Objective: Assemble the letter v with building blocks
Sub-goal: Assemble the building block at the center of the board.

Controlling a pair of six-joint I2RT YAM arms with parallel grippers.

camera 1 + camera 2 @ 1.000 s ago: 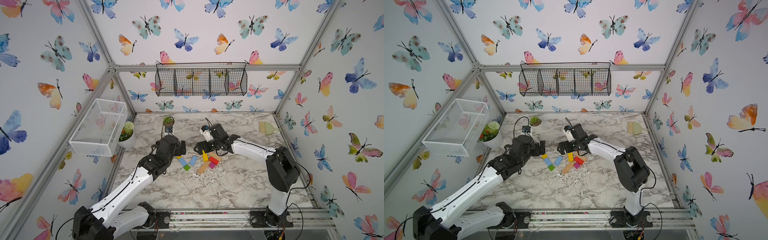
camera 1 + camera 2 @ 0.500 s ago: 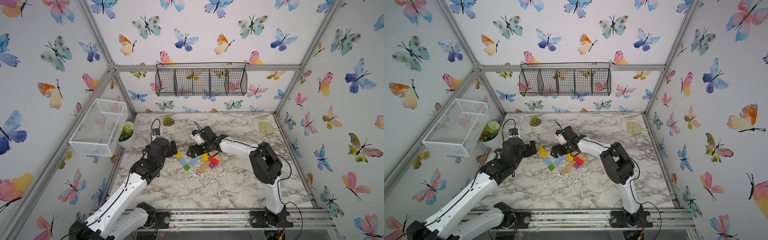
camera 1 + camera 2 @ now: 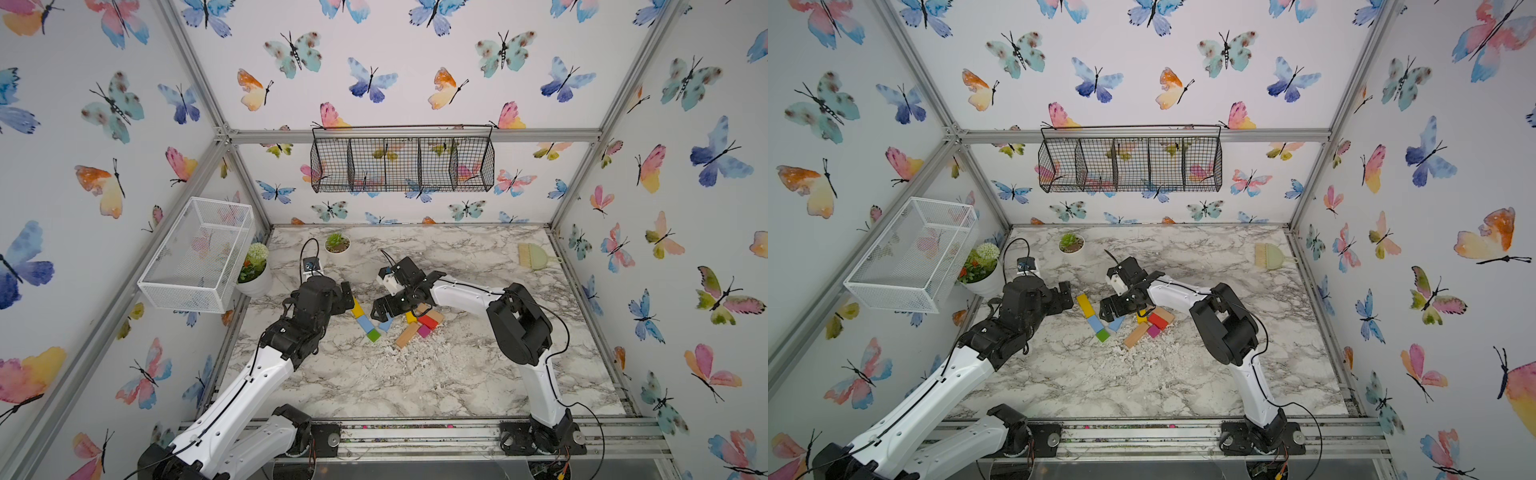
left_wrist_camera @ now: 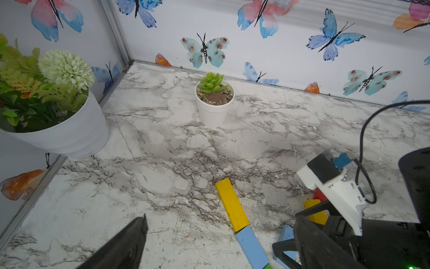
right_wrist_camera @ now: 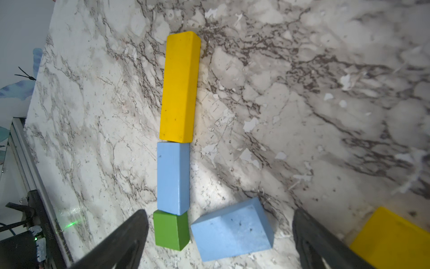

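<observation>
**V build: one 3-block line laid, both claws spread and empty**

Block count on the tabletop (image 3: 415, 374), as far as visible: 9.
- Yellow: 2
- Light-blue: 2
- Tan: 2
- Red: 1 (possibly more hidden under the right arm, can't tell)
- Green cube: 1
- Magenta cube: 1

Line, mid-tabletop, running far-left to near-right, end to end and touching: yellow bar (image 5: 180, 88), light-blue bar (image 5: 173, 177), green cube (image 5: 171, 229).

Second light-blue bar (image 5: 232, 233) lies angled just right of the green cube. Can't tell if they touch.

Loose cluster just right of that:
- second yellow bar (image 5: 391, 240)
- red block (image 3: 1158, 320)
- tan bar (image 3: 1136, 335), lying diagonal
- second tan block (image 3: 1168, 313)
- magenta cube (image 3: 1153, 331), wedged between the red block and the tan bar

Right claw (image 5: 220, 213): spread wide, straddling the green cube and the second light-blue bar, gripping nothing.

Left claw (image 3: 1064, 296): spread wide, empty, just left of the yellow bar and apart from it.

Other items:
- 2 potted plants, far-left: flower pot (image 4: 69, 130), succulent pot (image 4: 214, 109)
- 2 wire baskets on the walls: white basket (image 3: 195, 253), black basket (image 3: 403, 166)
- 1 green brush (image 3: 534, 255), far-right
</observation>
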